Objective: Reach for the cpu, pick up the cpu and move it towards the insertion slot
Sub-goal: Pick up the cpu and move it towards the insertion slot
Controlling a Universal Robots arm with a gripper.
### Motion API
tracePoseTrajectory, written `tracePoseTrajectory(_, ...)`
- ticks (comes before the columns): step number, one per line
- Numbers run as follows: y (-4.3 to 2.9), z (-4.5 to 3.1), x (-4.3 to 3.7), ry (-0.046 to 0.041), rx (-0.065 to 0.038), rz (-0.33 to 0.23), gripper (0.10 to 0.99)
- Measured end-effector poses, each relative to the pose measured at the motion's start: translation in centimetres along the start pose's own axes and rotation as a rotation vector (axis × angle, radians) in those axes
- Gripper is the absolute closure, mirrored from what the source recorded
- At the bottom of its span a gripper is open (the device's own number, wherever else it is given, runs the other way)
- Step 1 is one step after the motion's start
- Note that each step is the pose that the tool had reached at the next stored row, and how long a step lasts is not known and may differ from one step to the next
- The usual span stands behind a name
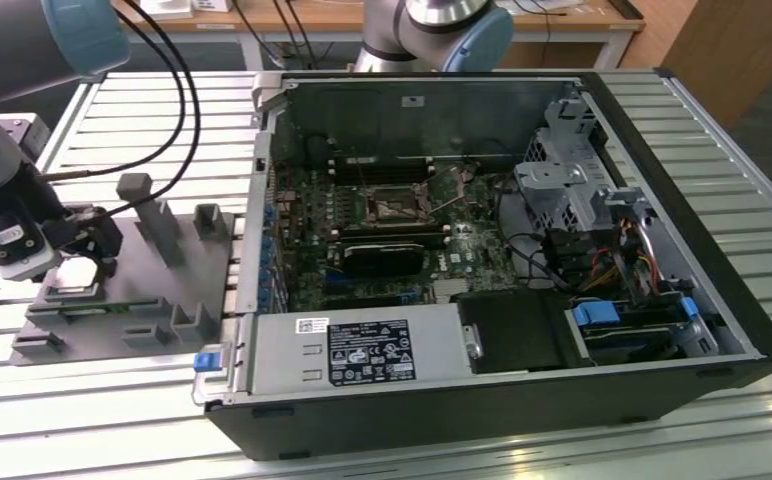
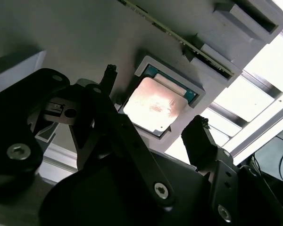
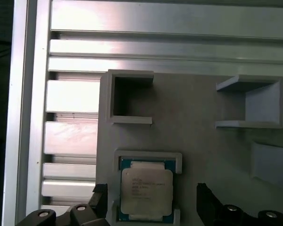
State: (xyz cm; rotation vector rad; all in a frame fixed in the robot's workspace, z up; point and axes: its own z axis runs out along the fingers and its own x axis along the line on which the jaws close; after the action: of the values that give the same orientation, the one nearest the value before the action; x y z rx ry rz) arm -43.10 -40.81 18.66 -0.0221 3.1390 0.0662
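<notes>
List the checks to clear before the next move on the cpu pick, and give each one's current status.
1. cpu seated flat in its pocket on the grey tray: ok.
2. end effector open, with one of its fingers on each side of the cpu in both wrist views: ok.
3. Grip made on the cpu: not ok, there are gaps between the fingers and its edges.
4. Finger depth against the chip's edges: cannot tell.
5. insertion slot exposed inside the open computer case: ok.
6. Slot ready to receive the chip: cannot tell.
</notes>
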Motion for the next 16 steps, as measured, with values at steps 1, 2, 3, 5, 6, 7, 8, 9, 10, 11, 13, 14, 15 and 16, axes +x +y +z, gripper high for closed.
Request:
tracePoseTrajectory(1,0.00,0.12,0.01,-0.0019,0.000,0.005,0.251)
tracePoseTrajectory(2,-0.01,0.26,0.00,-0.0031,0.000,0.010,0.251)
tracePoseTrajectory(3,0.00,0.37,0.00,-0.0034,0.000,0.015,0.251)
tracePoseTrajectory(5,0.01,0.49,0.01,-0.0033,0.000,0.017,0.251)
tracePoseTrajectory(6,0.00,0.50,0.01,-0.0032,0.000,0.017,0.251)
tracePoseTrajectory(7,0.00,0.52,0.02,-0.0033,0.000,0.017,0.251)
tracePoseTrajectory(8,0.01,0.54,0.02,-0.0038,0.000,0.017,0.271)
tracePoseTrajectory(9,0.01,0.55,0.03,-0.0041,0.000,0.017,0.271)
tracePoseTrajectory(10,0.01,0.56,0.03,-0.0042,0.000,0.017,0.337)
tracePoseTrajectory(11,0.01,0.57,0.05,-0.0043,0.000,0.017,0.337)
tracePoseTrajectory(13,0.03,0.58,0.09,-0.0043,0.000,0.016,0.349)
tracePoseTrajectory(14,0.05,0.58,0.11,-0.0041,0.000,0.013,0.349)
tracePoseTrajectory(15,0.07,0.59,0.12,-0.0041,0.000,0.010,0.349)
tracePoseTrajectory(16,0.08,0.59,0.13,-0.0040,0.000,0.008,0.420)
